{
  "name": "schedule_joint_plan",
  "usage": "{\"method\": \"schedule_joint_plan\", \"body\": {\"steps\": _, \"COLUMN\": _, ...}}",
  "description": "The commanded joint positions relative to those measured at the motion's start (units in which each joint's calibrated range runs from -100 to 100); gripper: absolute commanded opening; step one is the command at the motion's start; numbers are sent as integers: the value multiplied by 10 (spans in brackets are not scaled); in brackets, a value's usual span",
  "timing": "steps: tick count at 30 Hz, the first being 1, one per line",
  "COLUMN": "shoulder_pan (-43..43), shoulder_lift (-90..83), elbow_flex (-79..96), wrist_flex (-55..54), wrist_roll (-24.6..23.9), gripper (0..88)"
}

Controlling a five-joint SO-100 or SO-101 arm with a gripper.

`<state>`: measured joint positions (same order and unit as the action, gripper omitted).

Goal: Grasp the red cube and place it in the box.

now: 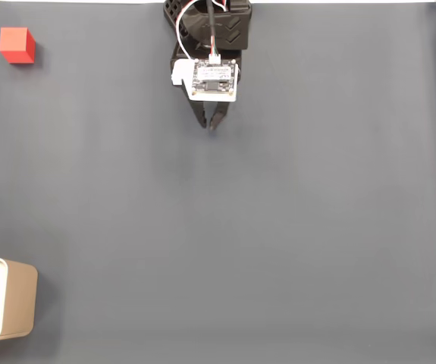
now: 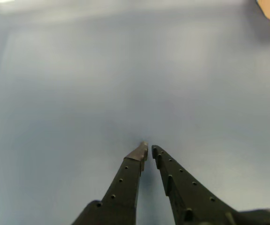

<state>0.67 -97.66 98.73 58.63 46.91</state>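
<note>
A: Biggest first: we see a grey-blue mat [image 1: 293, 227] spanning the fixed view, with the box [image 1: 17, 299] at its lower left edge.

B: We find the gripper [image 1: 212, 123] top centre, jaws nearly together, holding nothing. The red cube [image 1: 17, 45] sits in the upper left corner, well apart.

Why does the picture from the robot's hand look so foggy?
In the wrist view the blue mat looks soft and hazy, with a pale glow near the top; the gripper stays fairly sharp. In the fixed view the red cube and box look crisp, with soft shadows.
</note>
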Motion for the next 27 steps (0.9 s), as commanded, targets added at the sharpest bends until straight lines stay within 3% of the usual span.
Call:
{"method": "schedule_joint_plan", "body": {"steps": 1, "shoulder_pan": 5, "shoulder_lift": 21, "elbow_flex": -33, "wrist_flex": -42, "wrist_roll": 3, "gripper": 3}}
{"method": "schedule_joint_plan", "body": {"steps": 14, "shoulder_pan": 10, "shoulder_lift": 167, "elbow_flex": -231, "wrist_flex": -81, "wrist_roll": 3, "gripper": 1}}
{"method": "schedule_joint_plan", "body": {"steps": 27, "shoulder_pan": 85, "shoulder_lift": 361, "elbow_flex": -463, "wrist_flex": -46, "wrist_roll": -7, "gripper": 0}}
